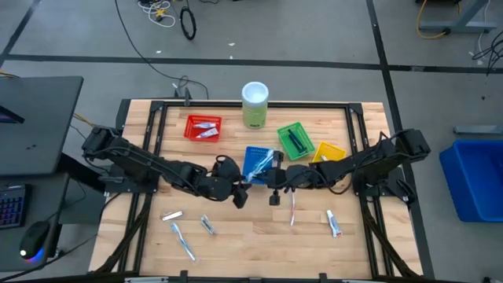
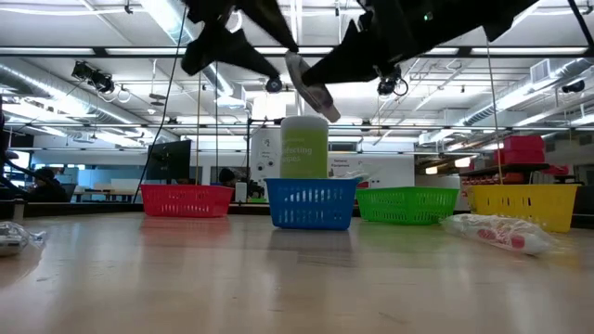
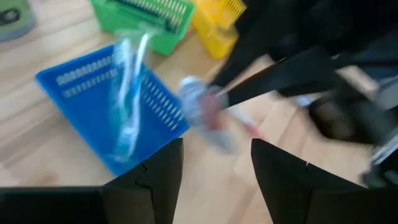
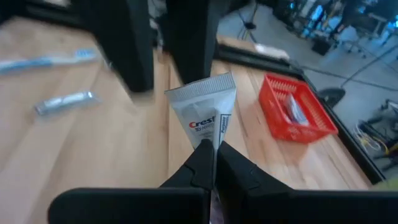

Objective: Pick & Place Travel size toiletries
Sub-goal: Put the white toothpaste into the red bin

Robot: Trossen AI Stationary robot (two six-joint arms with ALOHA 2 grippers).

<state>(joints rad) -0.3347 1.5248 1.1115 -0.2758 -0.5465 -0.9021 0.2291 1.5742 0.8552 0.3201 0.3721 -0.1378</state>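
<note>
On the near half of the table [image 1: 236, 236], toward seven o'clock, lie a wrapped toothbrush [image 1: 182, 241], a small sachet [image 1: 207, 225] and another sachet [image 1: 172, 215]. Toward five o'clock lie a slim pink-tipped item [image 1: 292, 211] and a small white tube [image 1: 334, 223].

At the table's centre the two arms meet. The right gripper [image 4: 212, 163] has its fingers pinched shut on the bottom edge of a mini toothpaste tube [image 4: 203, 115], holding it in the air with the crimped end pointing away from the wrist. The left gripper [image 3: 214, 165] faces it from the nine o'clock side with its fingers spread apart and nothing between them, just short of the tube. In the low view the tube hangs tilted above the blue basket [image 2: 311, 203].

Just beyond centre, at twelve o'clock, the blue basket holds a packaged toothbrush [image 3: 129, 93] propped across it. At one o'clock sits the green basket [image 1: 295, 140] with a dark item inside, and at two o'clock the yellow basket [image 1: 328, 152]. At eleven o'clock the red basket [image 1: 203, 126] holds small tubes. Farthest, at twelve o'clock, stands a pale green canister [image 1: 255, 104] with a white lid.
</note>
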